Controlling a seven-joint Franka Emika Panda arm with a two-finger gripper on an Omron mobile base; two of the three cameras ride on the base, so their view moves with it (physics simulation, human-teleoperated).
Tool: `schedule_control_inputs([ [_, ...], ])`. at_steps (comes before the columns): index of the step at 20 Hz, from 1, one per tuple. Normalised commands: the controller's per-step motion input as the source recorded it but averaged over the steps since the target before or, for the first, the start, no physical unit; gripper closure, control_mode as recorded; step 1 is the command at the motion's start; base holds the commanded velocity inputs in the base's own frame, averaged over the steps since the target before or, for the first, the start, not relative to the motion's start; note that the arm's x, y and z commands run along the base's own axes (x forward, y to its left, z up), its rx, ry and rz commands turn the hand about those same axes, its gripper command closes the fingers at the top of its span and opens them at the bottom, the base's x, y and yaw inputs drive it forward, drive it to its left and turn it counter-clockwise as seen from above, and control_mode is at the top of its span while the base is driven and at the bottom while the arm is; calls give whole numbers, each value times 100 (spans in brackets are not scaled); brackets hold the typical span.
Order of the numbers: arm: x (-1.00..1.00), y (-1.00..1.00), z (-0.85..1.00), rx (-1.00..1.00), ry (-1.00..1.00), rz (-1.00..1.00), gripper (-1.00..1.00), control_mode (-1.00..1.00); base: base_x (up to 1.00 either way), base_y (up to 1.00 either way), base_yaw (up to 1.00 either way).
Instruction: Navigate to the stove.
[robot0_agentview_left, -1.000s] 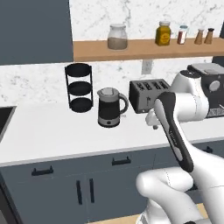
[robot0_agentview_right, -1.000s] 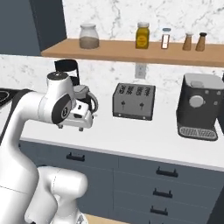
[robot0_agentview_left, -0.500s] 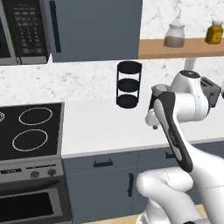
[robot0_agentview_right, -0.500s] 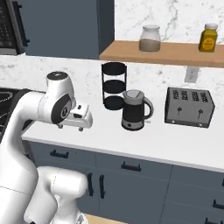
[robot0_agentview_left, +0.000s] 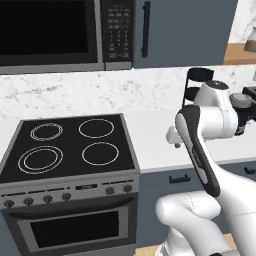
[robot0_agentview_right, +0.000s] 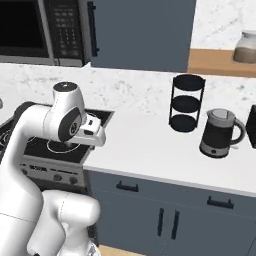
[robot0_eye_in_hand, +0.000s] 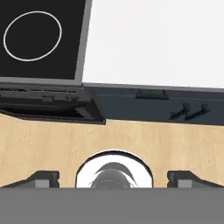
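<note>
Left of tool (robot0_eye_in_hand: 113, 177), apart: stove (robot0_agentview_left: 70, 150)

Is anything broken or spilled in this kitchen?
No, nothing stands out. The stove has a clean black cooktop, the kettle stands upright beside the black rack, and the white counter shows no spills.

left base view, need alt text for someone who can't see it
A steel stove with a black glass cooktop and four white-ringed burners stands at lower left, knobs and oven door facing the camera. A microwave hangs above it. The white robot arm rises at right over a white counter.
</note>
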Motion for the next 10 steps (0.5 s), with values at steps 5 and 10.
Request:
schedule_control_inputs([
  [5, 0, 0, 0, 0, 0, 0, -100, 100, 12, 100, 0],
  [10, 0, 0, 0, 0, 0, 0, -100, 100, 22, 100, 0],
])
